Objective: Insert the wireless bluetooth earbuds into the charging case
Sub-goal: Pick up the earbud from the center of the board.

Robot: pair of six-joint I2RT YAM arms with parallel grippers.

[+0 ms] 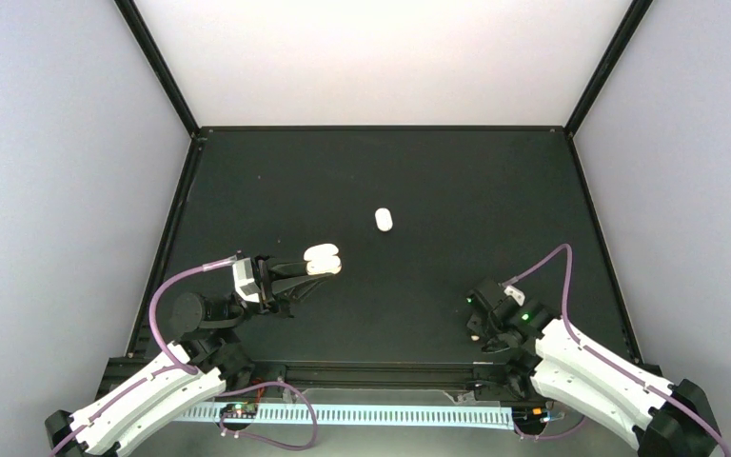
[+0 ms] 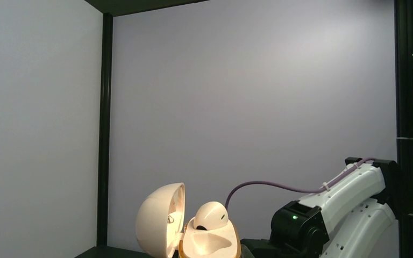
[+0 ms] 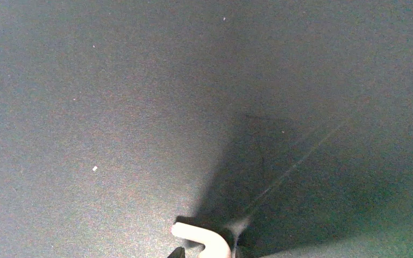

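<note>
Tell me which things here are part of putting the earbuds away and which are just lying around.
Job: charging case, open, in left gripper; earbud at right gripper; the other earbud, in the case.
Just there: small white piece mid-table; purple cables; black table.

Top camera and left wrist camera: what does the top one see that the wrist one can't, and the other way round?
Only the top camera shows the loose white piece lying alone on the black table, and the left arm's fingers holding the charging case. Only the left wrist camera looks inside the case: one seated earbud sits in it, with an empty socket beside it. Both show the case open, and both show the right arm.
</note>
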